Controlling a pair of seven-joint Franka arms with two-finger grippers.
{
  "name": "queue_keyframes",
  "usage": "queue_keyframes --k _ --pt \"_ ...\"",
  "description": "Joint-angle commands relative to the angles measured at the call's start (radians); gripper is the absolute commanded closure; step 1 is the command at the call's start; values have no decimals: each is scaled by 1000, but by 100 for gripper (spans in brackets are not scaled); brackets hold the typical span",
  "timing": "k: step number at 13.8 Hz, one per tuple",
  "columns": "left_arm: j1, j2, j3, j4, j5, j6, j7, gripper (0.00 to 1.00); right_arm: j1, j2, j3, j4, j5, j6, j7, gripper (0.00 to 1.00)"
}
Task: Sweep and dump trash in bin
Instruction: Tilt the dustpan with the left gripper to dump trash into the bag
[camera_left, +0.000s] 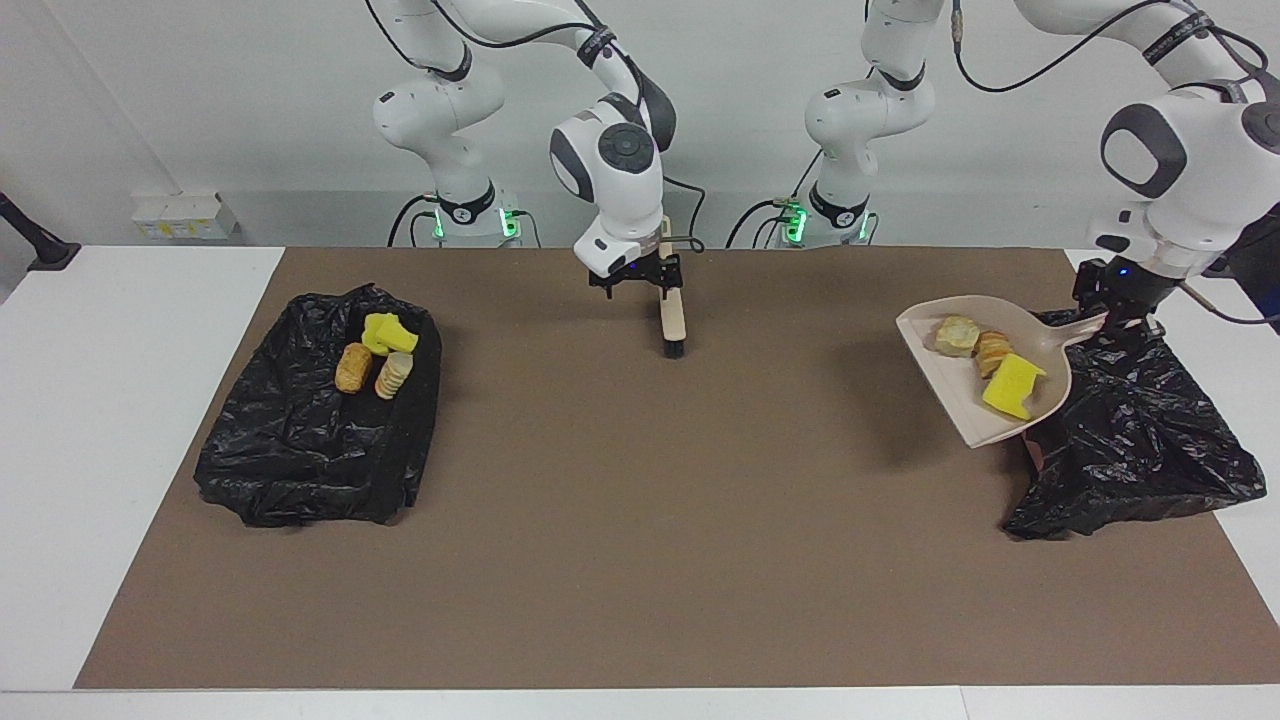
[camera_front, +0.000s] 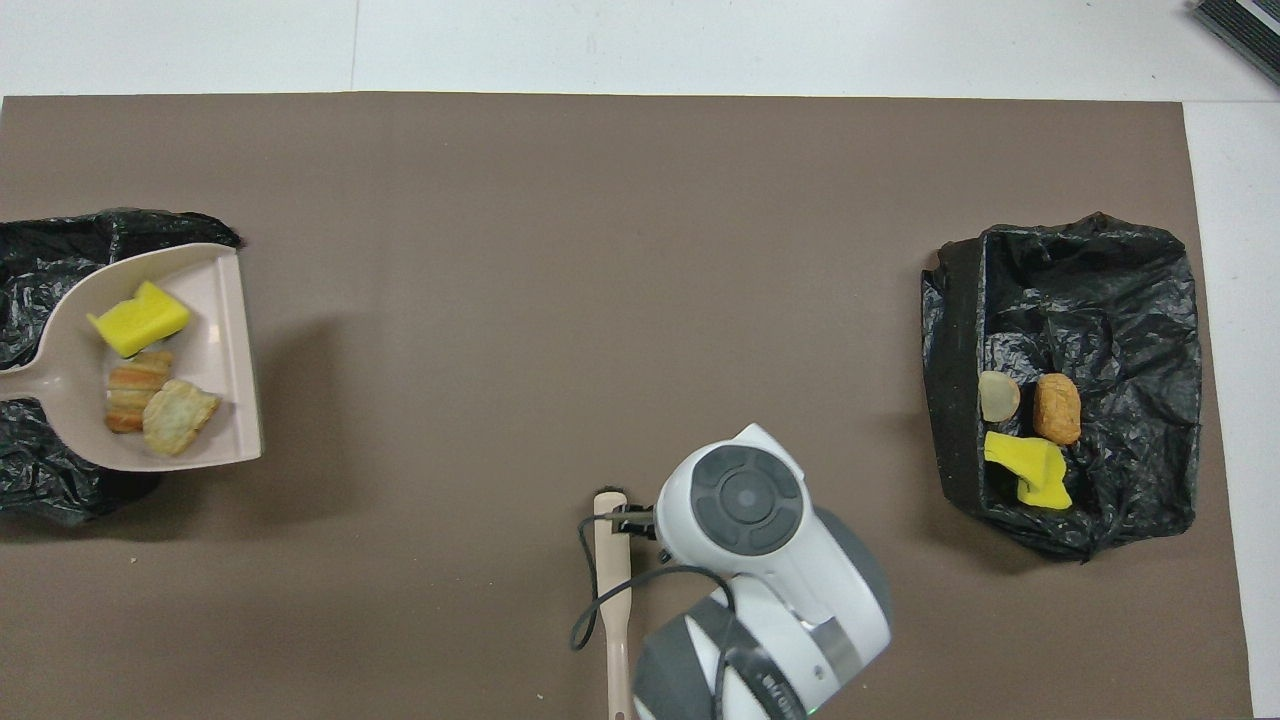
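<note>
Up by the left arm's end of the table, in the facing view, the left gripper (camera_left: 1118, 308) is clenched on the handle of the dustpan (camera_left: 955, 400) and holds it in the air, partly over the black bin bag (camera_left: 1140, 440). Three bits of trash (camera_left: 985, 362) sit in the pan: a pale lump, a brown bread bit & a yellow sponge chunk. Three more bits (camera_left: 378, 352) lie on the other black bag (camera_left: 310, 440) at the right arm's end. The right gripper (camera_left: 636, 281) hangs w/ its fingers spread wide just beside the brush (camera_left: 672, 318), which lies flat on the brown mat (camera_left: 600, 560), let go.

From the overhead view, the dustpan (camera_front: 215, 300) w/ its three bits (camera_front: 150, 375) covers part of the bin bag (camera_front: 60, 235). The left gripper is out of sight. The right gripper (camera_front: 628, 520) is by the brush (camera_front: 610, 580) tip. The other bits (camera_front: 1035, 430) rest on their bag (camera_front: 1120, 300).

I think the sweeping is done & dumping is the step now. Next the pan needs to go more over the bag, then tip so the bits slide out. No words or labels can be read.
</note>
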Motion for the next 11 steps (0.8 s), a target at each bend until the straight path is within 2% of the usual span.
queue_keyframes --k 1,3,4,5,7,9,11 --pt "61 10 1 38 118 39 56 100 -121 -51 9 25 -50 -9 -78 0" --pt "94 18 1 44 238 125 54 100 -184 -68 5 40 -102 -38 -135 0" --pt "94 27 1 65 320 156 56 100 -216 -81 6 56 -169 -69 -164 0" --pt "89 53 1 110 384 159 54 100 -256 -92 6 85 -185 -103 -199 0" --pt "91 96 1 183 450 159 51 100 -353 -112 6 155 -187 -185 -309 0" --pt "83 107 1 194 533 167 40 100 -424 -126 5 215 -173 -256 -421 0" --pt "63 105 -1 194 655 158 -39 100 -467 -126 -1 301 -173 -330 -425 0"
